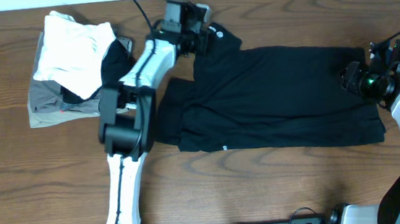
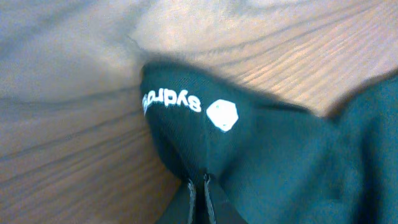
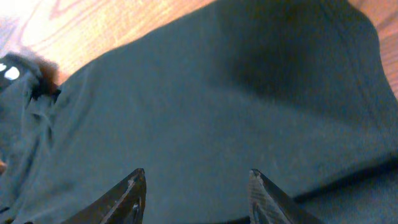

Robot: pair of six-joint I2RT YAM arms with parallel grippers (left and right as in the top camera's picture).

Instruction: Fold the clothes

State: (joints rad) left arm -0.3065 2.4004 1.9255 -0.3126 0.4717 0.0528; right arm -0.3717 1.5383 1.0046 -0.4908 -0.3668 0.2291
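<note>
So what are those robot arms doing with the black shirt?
Two robot arms are folding a black shirt spread on the wooden table. The left gripper is pinched shut on the fabric near the white logo. The right gripper hangs open over the shirt's other end. A white garment and a grey garment lie piled nearby.

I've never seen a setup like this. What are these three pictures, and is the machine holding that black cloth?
These are two robot arms at a wooden table. One picture looks down from above; the other two come from wrist cameras. A black shirt lies spread out, with a white garment piled on a grey garment to its left. The left claw is pinched shut on the shirt near its logo; the right claw hangs open over the shirt, holding nothing.
</note>
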